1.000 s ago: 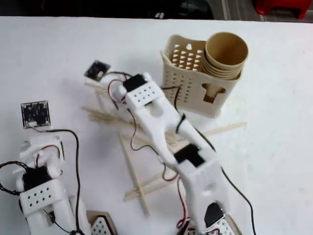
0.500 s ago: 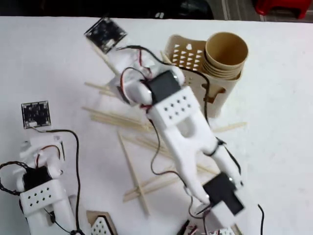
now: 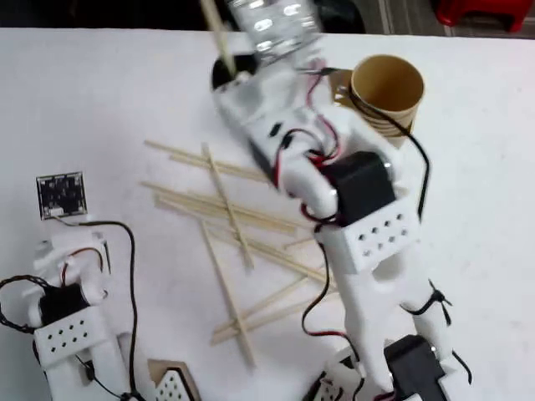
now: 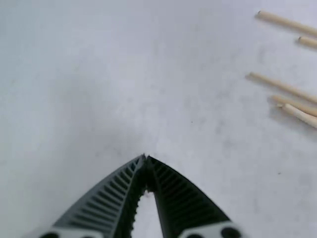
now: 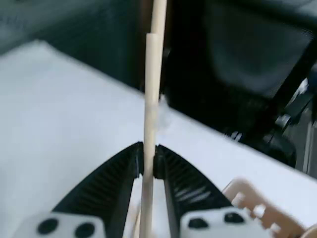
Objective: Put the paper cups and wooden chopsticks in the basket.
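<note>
we found the right claw [image 5: 147, 151] closed tight on two sticks [image 5: 152, 74], which ran lengthwise between the jaws and far out past the tips. in the high view those sticks stood at the top centre of the frame, slanting up and left off the edge, clear above the table [image 3: 100, 109]. the basket [image 5: 247, 201] lay to the right of and below the claw there, largely hidden under the right arm [image 3: 368, 225], with the cups [image 3: 386, 88] stacked at its right end. we judged that the coming move turned on this: the sticks had to be carried rightward and tipped, long axis down, into the basket's mouth. the left claw [image 4: 146, 159] was shut on nothing over bare table, and the loose sticks [image 3: 234, 219] lay scattered at mid-frame.
</note>
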You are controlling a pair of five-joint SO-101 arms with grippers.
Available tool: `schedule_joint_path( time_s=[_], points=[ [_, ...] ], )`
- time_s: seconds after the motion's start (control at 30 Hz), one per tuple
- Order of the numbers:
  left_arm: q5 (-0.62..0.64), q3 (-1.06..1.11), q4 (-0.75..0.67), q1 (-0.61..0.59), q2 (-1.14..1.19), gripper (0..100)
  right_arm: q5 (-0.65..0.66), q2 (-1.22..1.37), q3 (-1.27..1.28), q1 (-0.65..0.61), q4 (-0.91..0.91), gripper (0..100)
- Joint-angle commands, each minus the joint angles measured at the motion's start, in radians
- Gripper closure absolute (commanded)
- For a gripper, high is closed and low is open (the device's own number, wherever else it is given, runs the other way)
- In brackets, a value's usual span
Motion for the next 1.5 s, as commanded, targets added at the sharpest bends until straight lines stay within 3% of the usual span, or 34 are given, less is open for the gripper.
schedule_joint_path(
  time_s=[0.0,0.17,0.33,0.43,0.73,1.1,1.3,1.47],
  points=[
    [0.003,-0.008,-0.018,-0.001,-0.025,97,-0.031,-0.051,0.040,0.082,-0.139,98.1],
    [0.003,-0.008,-0.018,-0.001,-0.025,97,-0.021,-0.088,0.258,0.168,-0.501,98.2],
    [0.003,-0.008,-0.018,-0.001,-0.025,97,0.072,-0.094,0.534,0.223,-0.912,98.2],
    [0.003,-0.008,-0.018,-0.001,-0.025,97,0.071,-0.094,0.626,0.269,-1.073,98.2],
    [0.003,-0.008,-0.020,-0.001,-0.025,97,0.037,-0.102,0.710,0.289,-1.115,98.2],
    [0.003,-0.008,-0.020,-0.001,-0.025,97,-0.021,-0.119,0.601,0.288,-1.118,98.2],
    [0.003,-0.008,-0.020,-0.001,-0.025,97,-0.012,-0.022,0.605,0.294,-1.276,98.2],
    [0.003,-0.008,-0.018,-0.001,-0.025,97,-0.021,0.067,0.649,0.302,-1.291,98.2]
  ],
)
